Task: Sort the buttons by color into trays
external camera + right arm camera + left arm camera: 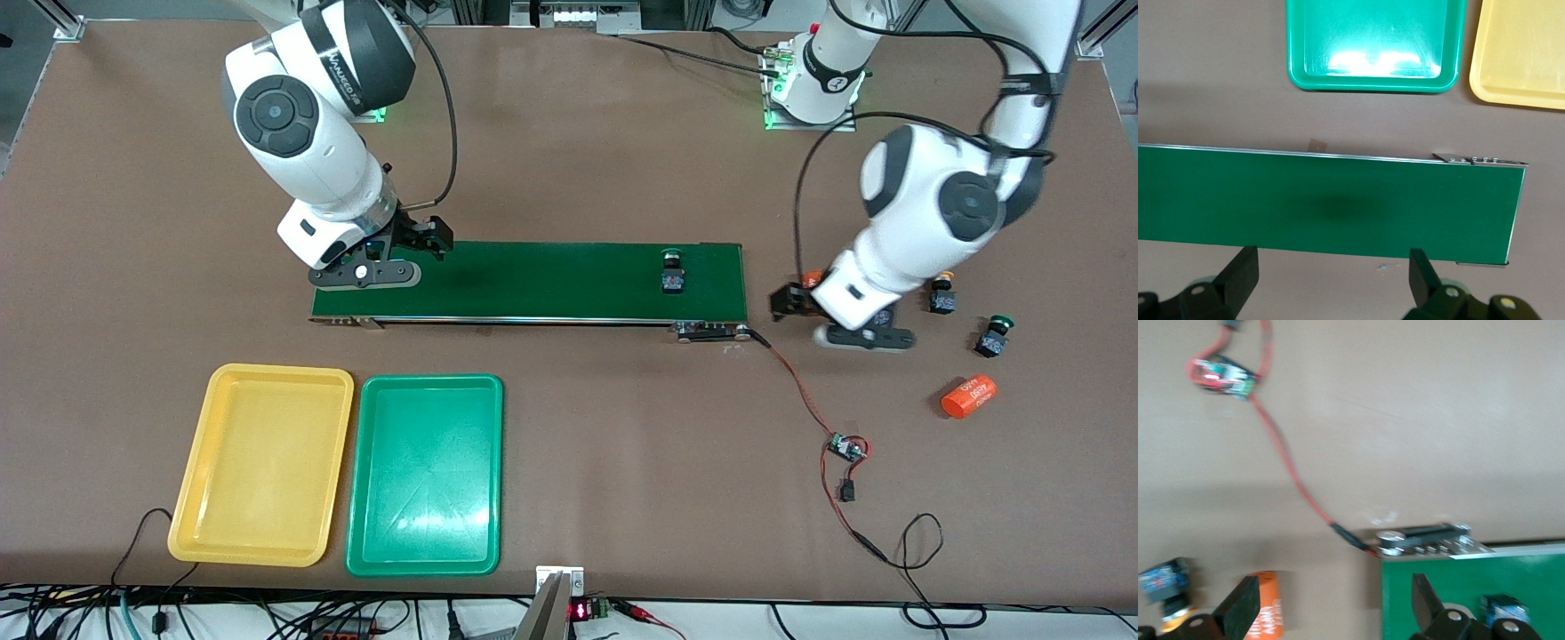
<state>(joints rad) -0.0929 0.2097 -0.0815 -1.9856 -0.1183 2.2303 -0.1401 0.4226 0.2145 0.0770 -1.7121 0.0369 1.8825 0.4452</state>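
1. Two trays lie side by side on the desk (622,133), nearer the front camera than the conveyor belt (533,280): a yellow tray (191,498) toward the right arm's end and a green tray (364,533) just beside it. Both hold nothing.
2. Four buttons can be counted for certain. One green-capped button (673,273) stands on the belt, near its end toward the left arm. Two yellow-capped buttons (942,296) and a second green-capped button (994,336) stand on the bare desk toward the left arm's end. A patch of orange (810,279) shows by the left arm's wrist; it is an orange cylinder, not a button.
3. Another orange cylinder (968,396) with print lies on its side on the desk, nearer the front camera than the loose buttons.
4. The left gripper (1335,610) hangs well above the desk just off the belt's end, jaws wide apart, holding and touching nothing.
5. The right gripper (1331,280) hangs over the belt's end toward the right arm, jaws fully spread, empty.
6. Both arms are bent over, wrists pointing down.
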